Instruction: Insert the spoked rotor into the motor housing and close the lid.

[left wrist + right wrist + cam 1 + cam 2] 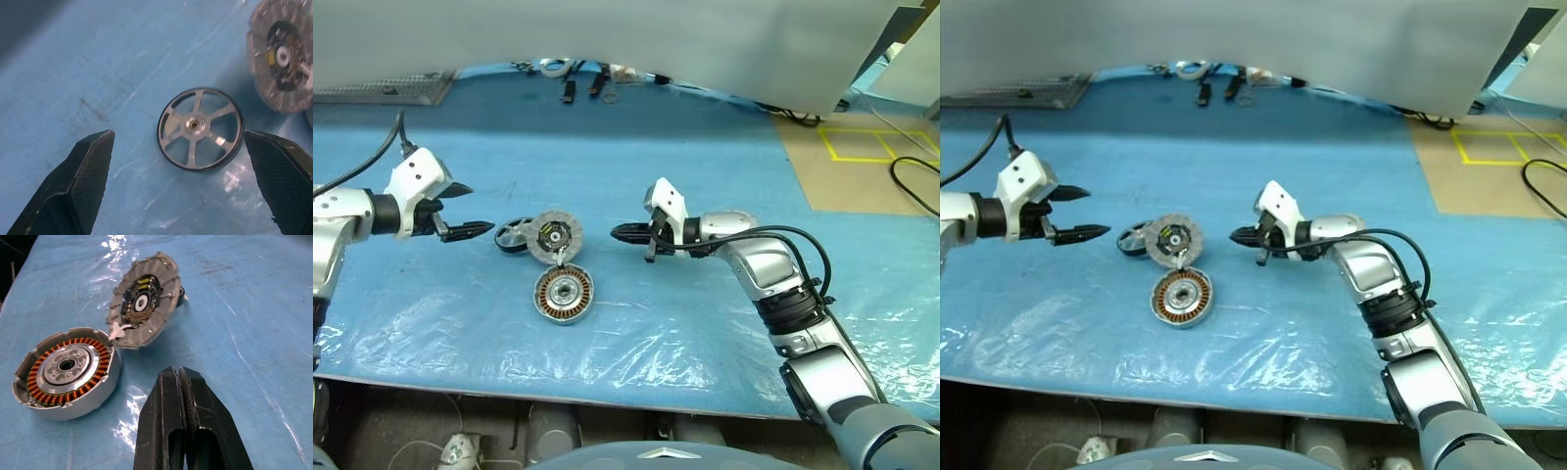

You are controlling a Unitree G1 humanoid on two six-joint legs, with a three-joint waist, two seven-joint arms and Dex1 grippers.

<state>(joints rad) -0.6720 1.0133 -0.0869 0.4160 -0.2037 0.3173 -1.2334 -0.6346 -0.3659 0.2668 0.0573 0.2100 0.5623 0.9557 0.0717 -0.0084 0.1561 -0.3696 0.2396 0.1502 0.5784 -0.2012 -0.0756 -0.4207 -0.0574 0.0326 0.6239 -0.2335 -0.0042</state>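
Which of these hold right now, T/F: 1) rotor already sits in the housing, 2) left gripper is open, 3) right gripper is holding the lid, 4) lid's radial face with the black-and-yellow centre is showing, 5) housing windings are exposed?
1) False. The spoked rotor lies on the blue sheet, apart from the motor housing.
2) True. The left gripper stands open, its fingers either side of the rotor without touching it.
3) False. The right gripper is shut on nothing; the lid leans tilted beside the housing.
4) True.
5) True. The copper ring is uncovered.
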